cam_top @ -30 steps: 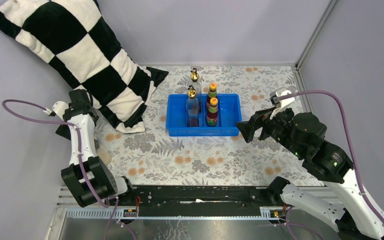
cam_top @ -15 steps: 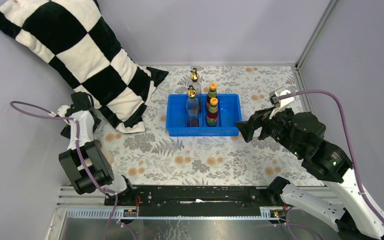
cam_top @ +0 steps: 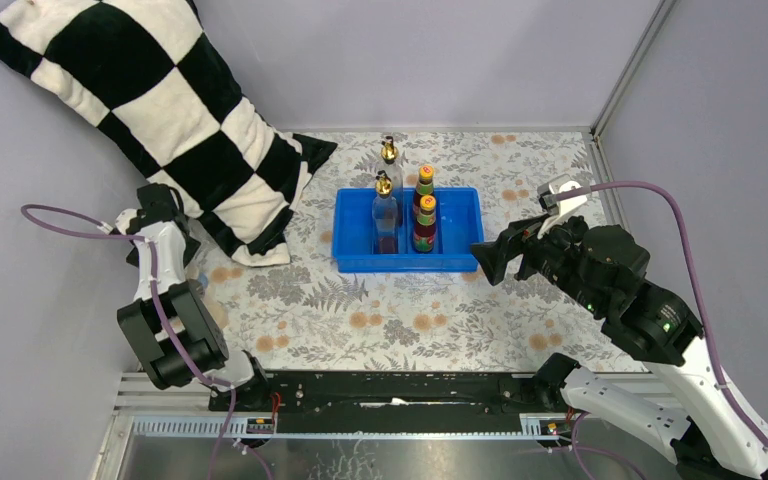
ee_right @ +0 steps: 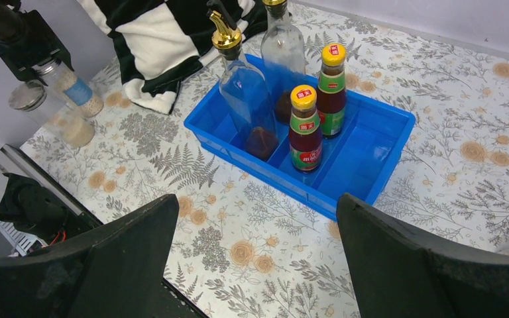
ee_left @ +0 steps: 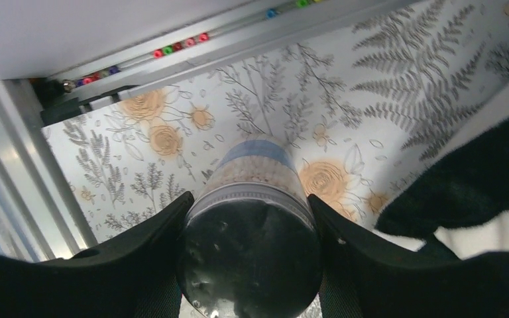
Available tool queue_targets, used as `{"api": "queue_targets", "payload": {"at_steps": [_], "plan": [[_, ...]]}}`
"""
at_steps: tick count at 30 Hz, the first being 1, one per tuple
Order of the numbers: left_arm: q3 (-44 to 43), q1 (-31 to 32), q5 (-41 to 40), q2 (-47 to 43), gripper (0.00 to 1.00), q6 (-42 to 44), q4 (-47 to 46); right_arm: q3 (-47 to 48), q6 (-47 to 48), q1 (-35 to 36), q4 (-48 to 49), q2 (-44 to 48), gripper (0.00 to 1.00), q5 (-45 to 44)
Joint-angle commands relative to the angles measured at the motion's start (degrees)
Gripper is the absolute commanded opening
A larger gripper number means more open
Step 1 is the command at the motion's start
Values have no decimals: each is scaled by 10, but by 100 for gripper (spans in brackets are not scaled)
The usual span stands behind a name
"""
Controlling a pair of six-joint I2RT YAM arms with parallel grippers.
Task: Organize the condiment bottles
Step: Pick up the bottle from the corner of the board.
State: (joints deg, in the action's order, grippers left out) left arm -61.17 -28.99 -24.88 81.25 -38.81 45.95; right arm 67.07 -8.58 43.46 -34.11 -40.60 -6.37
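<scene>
Your left fingers (ee_left: 162,228) sat tight against both sides of the blue-banded jar (ee_left: 255,162), high up at its lid, so the left gripper (ee_left: 250,200) read as clamped on it. I could not tell whether the jar's base was on the table or off it. That jar was well left of the blue tray (ee_right: 371,152), with a second silver-lidded jar (ee_right: 46,109) just in front of it on the near side and the checkered pillow (cam_top: 140,110) close by. In the tray, two gold-spouted bottles (ee_right: 242,86) stood in the left compartment and two orange-capped bottles (ee_right: 305,129) in the middle one. No black-capped shakers showed in any view. Your right fingers (ee_right: 132,245) were spread wide with nothing between them, and the right gripper (ee_right: 255,202) hung by the tray's near right corner. Risks as I judged them: a hold that high could let the jar swing or slip on a lift. A sideways move could knock the neighbour jar or snag the pillow. A low carry into the tray could clip the tall gold spouts. The parked right arm could also crowd a drop on the tray's right side.
</scene>
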Motion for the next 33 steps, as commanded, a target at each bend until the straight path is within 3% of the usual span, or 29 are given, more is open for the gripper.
{"api": "queue_targets", "payload": {"at_steps": [1,5,9,24,33], "plan": [[-14,-2,89,-26,0,63,-48,-4,10,-2,26,-1,96,5],[0,5,179,-65,0,116,-104,-6,9,-2,28,-3,96,6],[-9,32,213,-70,0,131,-123,-6,8,-2,31,-7,96,6],[-73,336,117,-31,0,96,-135,-7,-8,-2,35,-23,96,12],[-208,491,87,35,0,96,-108,-11,-26,-2,42,-30,95,17]]}}
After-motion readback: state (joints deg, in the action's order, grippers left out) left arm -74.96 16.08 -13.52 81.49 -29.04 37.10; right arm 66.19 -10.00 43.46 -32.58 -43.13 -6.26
